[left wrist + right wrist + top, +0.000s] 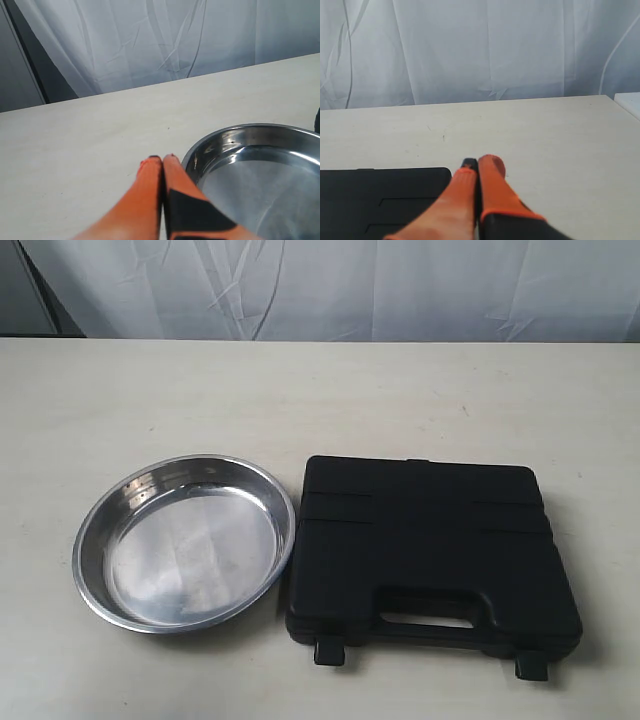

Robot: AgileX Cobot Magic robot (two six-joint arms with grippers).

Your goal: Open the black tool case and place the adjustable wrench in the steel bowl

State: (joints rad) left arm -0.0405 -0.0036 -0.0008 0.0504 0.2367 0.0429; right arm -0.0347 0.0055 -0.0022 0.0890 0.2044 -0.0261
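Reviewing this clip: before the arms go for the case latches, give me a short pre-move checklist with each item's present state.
1. Black tool case lies flat and shut on the table: ok.
2. Both latches face the near table edge, unobstructed: ok. Whether they are fastened: cannot tell.
3. Steel bowl is upright and empty, ready to receive: ok.
4. Bowl stands left of the case, their rims very close; touching or not: cannot tell.
5. Left gripper and right gripper both shut, holding nothing; they need opening before working the latches: not ok.
6. Adjustable wrench is not in view, presumably inside the case: cannot tell.
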